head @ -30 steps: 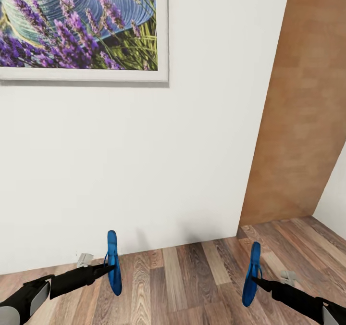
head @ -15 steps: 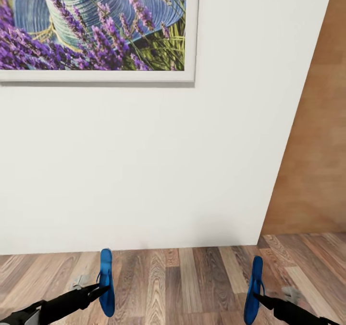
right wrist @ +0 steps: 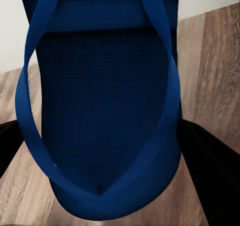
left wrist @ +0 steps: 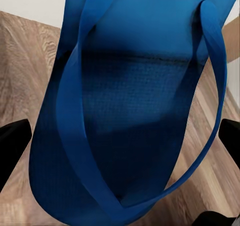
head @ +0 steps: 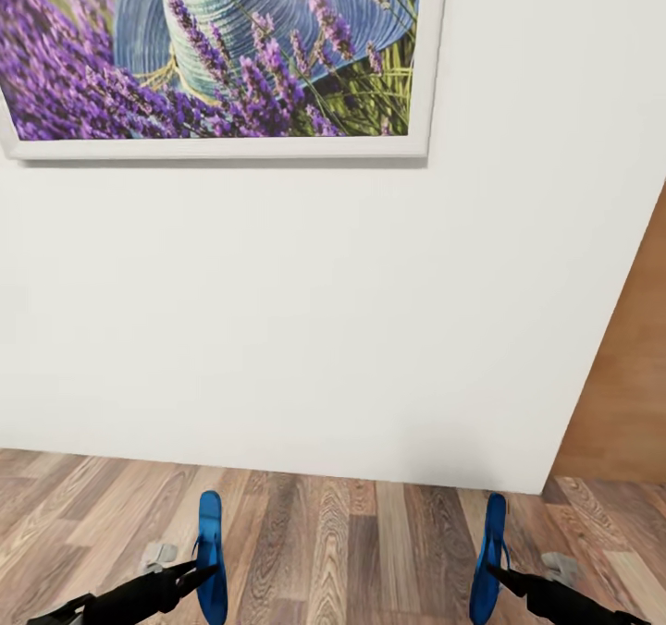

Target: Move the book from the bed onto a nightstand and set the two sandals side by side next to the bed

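A: Where are the sandals?

B: The left gripper pinches the left sandal; the right gripper pinches the right sandal. Both stand on edge, long axes twelve to six.

A: And the wrist views?

B: Thong straps close up. The picture hangs at eleven o'clock.
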Controlling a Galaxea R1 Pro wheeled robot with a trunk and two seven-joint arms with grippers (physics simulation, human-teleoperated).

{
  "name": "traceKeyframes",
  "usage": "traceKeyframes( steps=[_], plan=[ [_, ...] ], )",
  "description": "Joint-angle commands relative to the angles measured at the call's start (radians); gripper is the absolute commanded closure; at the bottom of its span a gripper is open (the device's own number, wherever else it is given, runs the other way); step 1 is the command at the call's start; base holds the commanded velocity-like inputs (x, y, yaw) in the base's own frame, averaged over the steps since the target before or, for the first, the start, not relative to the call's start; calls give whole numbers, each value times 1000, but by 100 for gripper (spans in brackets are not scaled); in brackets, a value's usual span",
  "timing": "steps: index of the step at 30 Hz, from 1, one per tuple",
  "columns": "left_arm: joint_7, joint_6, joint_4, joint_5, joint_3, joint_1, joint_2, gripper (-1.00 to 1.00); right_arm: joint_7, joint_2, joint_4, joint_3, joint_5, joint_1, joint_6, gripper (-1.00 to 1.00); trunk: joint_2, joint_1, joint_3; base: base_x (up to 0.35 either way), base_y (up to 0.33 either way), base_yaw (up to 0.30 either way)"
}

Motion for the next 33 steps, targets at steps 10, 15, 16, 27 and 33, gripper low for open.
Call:
traceKeyframes(
  steps=[10,15,16,27,33],
  plan=[
    [-1,-9,1,1,-2,-1,0,100,4,0,0,-8,2,0,2,100,0,0,-1,0,0,292],
    [-1,-9,1,1,-2,-1,0,100,4,0,0,-8,2,0,2,100,0,0,-1,0,0,292],
    [-1,-9,1,1,-2,-1,0,100,4,0,0,-8,2,0,2,100,0,0,-1,0,0,292],
    [-1,-9,2,1,-2,-1,0,100,4,0,0,-7,2,0,2,100,0,0,-1,0,0,292],
    [-1,-9,2,1,-2,-1,0,100,4,0,0,-7,2,0,2,100,0,0,-1,0,0,292]
  ],
)
